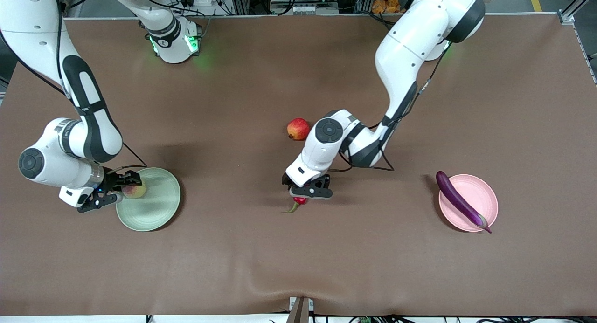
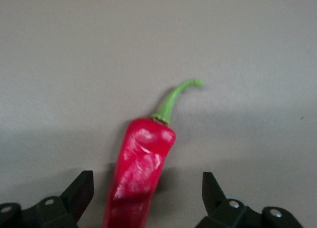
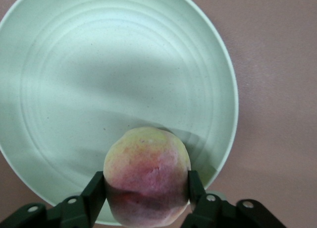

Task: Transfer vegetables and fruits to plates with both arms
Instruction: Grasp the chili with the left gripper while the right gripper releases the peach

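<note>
My right gripper (image 1: 125, 188) (image 3: 147, 181) is shut on the pale pink-yellow peach (image 1: 135, 191) (image 3: 147, 173), one finger against each side. It holds the peach low over the rim of the pale green plate (image 1: 158, 206) (image 3: 99, 64); I cannot tell if the peach rests on it. My left gripper (image 1: 308, 192) (image 2: 147, 183) is open and low at mid-table, straddling the red chili pepper (image 1: 298, 202) (image 2: 141, 173) with a gap on each side. The pepper's green stem points away from the jaws. The red fruit (image 1: 298, 128) lies farther from the camera than the pepper.
The purple eggplant (image 1: 459, 200) lies slantwise across the pale pink plate (image 1: 480, 197) toward the left arm's end of the table, its ends overhanging the rim. Brown cloth covers the table, with a slight fold near the front edge.
</note>
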Tool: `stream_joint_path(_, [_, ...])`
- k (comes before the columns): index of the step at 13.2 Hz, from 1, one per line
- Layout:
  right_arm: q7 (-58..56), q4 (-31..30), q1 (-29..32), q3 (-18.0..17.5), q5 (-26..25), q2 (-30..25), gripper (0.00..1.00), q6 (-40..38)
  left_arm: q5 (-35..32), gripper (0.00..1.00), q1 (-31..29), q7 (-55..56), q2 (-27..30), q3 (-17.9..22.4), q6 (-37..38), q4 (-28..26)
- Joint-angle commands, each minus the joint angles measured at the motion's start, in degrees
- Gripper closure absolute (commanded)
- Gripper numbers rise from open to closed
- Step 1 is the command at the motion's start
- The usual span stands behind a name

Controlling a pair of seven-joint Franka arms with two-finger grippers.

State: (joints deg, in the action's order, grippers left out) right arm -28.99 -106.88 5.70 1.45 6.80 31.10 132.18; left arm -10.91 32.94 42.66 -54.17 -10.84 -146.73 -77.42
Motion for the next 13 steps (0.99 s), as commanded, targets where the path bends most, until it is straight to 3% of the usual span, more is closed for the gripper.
stream_joint_path(1, [-0.72, 0.53, 0.37, -0.93, 0.32, -0.08, 0.00, -0.08, -1.22, 0.33, 1.51, -0.29, -1.20, 1.87, -0.75, 1.05])
stream_joint_path(3, [-0.28, 0.53, -0.51, -1.19, 0.41, -0.69, 0.00, -1.22, -2.53, 0.92, 0.90, -0.73, -0.94, 1.96, -0.66, 0.78])
stream_joint_path(4, [0.59, 0.53, -1.21, -1.45, 1.02, -1.21, 0.00, -3.23, -2.72, 1.00, 0.37, -0.73, -0.42, 2.13, -0.57, 0.78])
stream_joint_path(7, [11.98, 0.27, -6.12, -1.89, 3.74, -4.37, 0.00, -8.50, -2.63, 1.00, -3.56, -0.12, 3.78, 2.22, 1.96, 0.08])
stream_joint_path(13, [50.80, 0.53, -26.58, -1.81, 4.45, -5.88, 0.00, -8.88, -1.93, 1.00, -23.51, -5.56, 14.08, -2.43, 18.12, -0.80])
